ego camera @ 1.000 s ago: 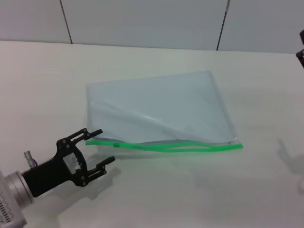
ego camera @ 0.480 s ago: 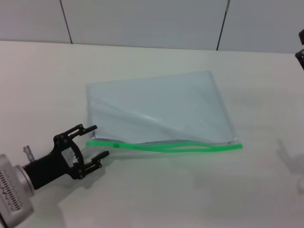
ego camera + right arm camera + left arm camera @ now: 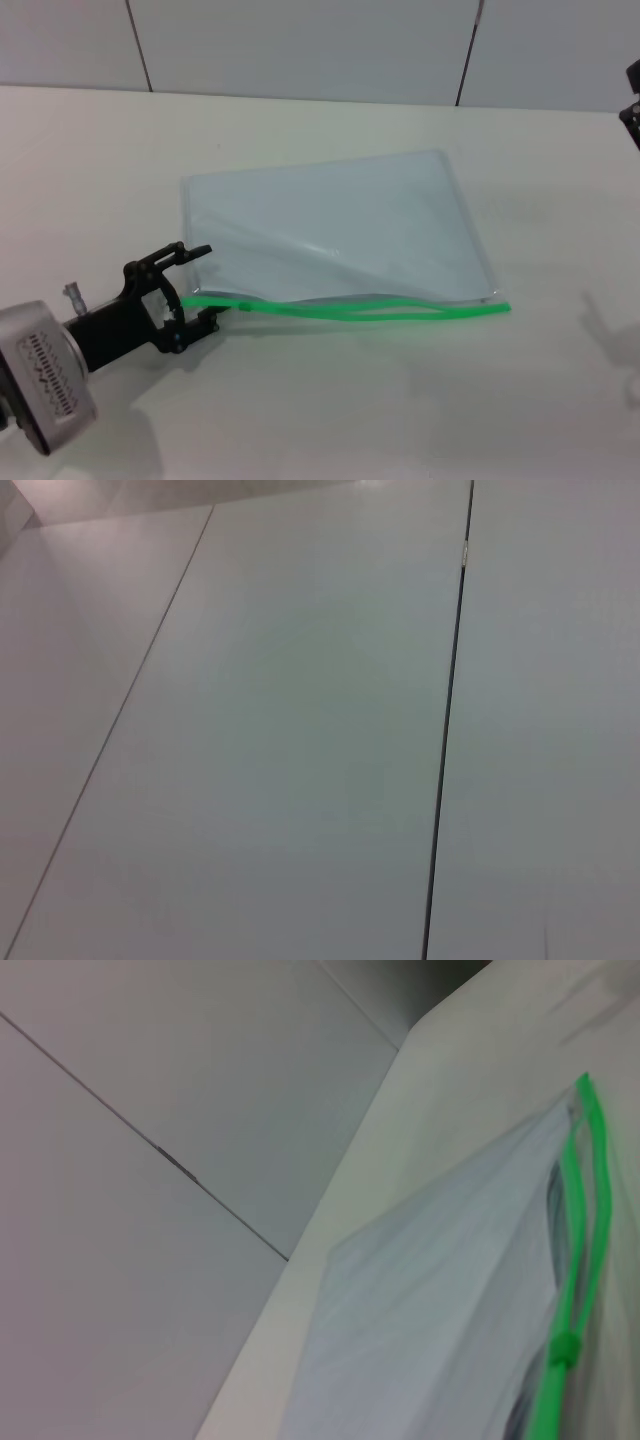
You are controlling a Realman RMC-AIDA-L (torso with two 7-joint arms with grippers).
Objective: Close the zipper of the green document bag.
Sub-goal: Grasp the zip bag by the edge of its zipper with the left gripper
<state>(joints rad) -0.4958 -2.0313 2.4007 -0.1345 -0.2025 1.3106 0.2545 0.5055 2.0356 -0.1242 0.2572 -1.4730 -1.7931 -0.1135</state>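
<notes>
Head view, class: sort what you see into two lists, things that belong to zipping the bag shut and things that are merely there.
Belongs to the job:
green document bag
zipper, with its slider
left gripper, fingers open around the bag's corner

Merely there:
table
wall panels
right arm, parked at the edge

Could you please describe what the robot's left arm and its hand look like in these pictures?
The left hand is a black skeletal linkage with two slim fingers on a black cylindrical body. Behind it sits a silver-grey wrist housing with a ribbed vent panel and a small metal stub. No cables show.
</notes>
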